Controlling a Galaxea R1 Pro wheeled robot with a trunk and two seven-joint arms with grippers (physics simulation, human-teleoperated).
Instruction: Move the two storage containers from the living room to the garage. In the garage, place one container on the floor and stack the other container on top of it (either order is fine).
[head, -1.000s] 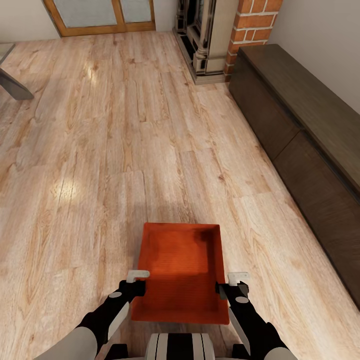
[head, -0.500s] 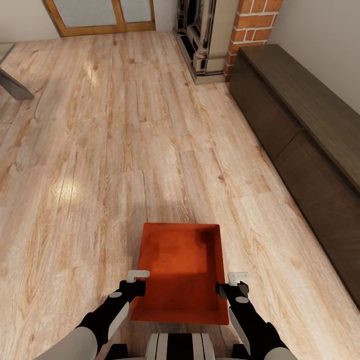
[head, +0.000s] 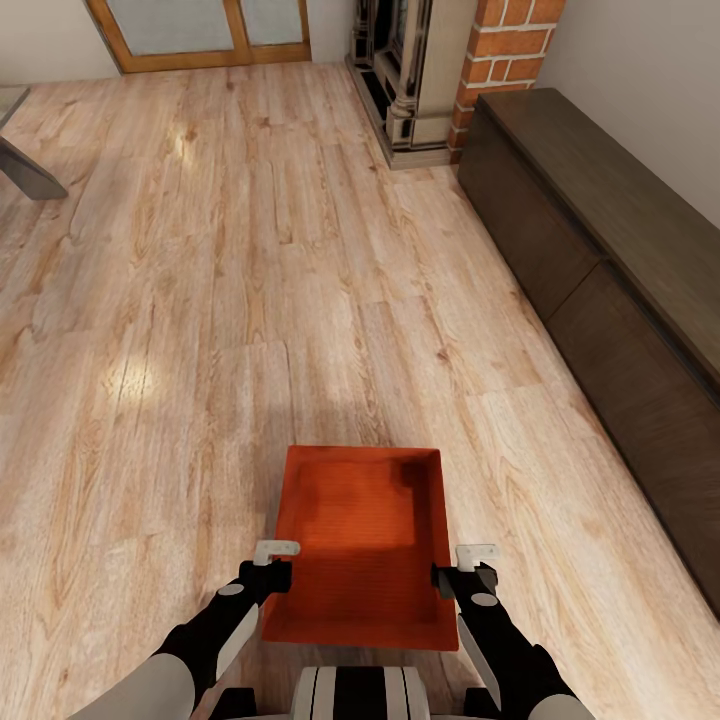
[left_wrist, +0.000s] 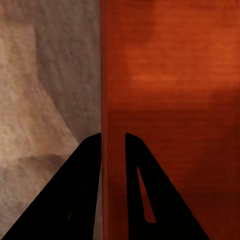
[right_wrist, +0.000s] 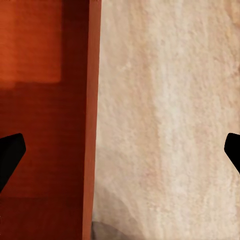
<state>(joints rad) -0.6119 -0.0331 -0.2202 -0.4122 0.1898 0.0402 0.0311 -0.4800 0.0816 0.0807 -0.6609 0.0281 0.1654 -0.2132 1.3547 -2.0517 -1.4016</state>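
One orange-red storage container (head: 360, 540) is right in front of my trunk over the living room's wood-plank floor (head: 250, 300), between my two arms. My left gripper (head: 272, 566) is at its left wall. In the left wrist view, the left gripper (left_wrist: 114, 136) is shut on the wall of the container (left_wrist: 170, 75), one finger inside and one outside. My right gripper (head: 466, 568) is at the right wall. In the right wrist view, the right gripper (right_wrist: 125, 145) is open, fingers wide apart, with the container's wall (right_wrist: 92, 100) between them, untouched.
A long dark low cabinet (head: 620, 260) runs along the right wall. The brick fireplace (head: 430, 70) stands at the far right, and a wood-framed glass door (head: 200, 30) at the back. A grey furniture leg (head: 25, 165) shows at the far left.
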